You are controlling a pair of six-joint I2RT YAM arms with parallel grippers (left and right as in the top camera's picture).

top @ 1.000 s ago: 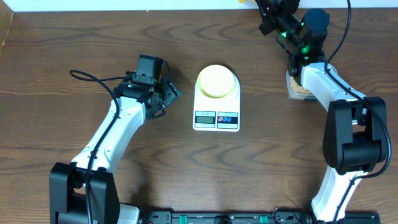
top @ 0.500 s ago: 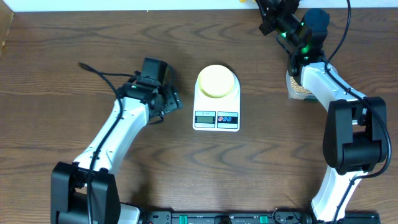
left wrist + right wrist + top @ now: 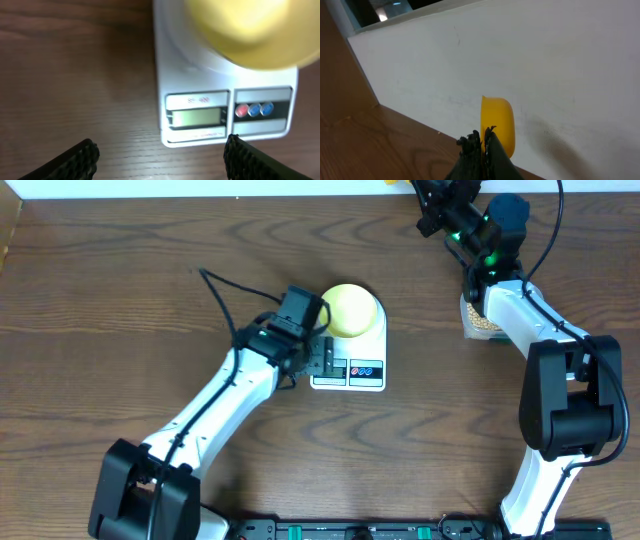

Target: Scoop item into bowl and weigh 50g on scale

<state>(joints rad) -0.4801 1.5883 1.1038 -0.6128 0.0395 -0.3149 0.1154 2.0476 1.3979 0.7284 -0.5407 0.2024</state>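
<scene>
The white scale (image 3: 348,345) stands mid-table with the pale-yellow bowl (image 3: 351,309) on its platform. My left gripper (image 3: 325,363) hovers open over the scale's front left corner. In the left wrist view its fingers flank the scale (image 3: 200,80), whose display (image 3: 196,117) and buttons (image 3: 254,109) show; the bowl (image 3: 245,30) is blurred at the top. My right gripper (image 3: 425,195) is at the far right back, shut on a yellow scoop (image 3: 497,122). The beans (image 3: 483,323) lie in a clear container, mostly hidden under the right arm.
A white wall (image 3: 520,60) runs along the table's back edge, close behind the right gripper. The clear container (image 3: 470,320) stands right of the scale. The left arm's cable (image 3: 225,295) loops over the wood.
My left arm has swung right from the open table to the scale's front left corner, still open. The right arm has not moved.
</scene>
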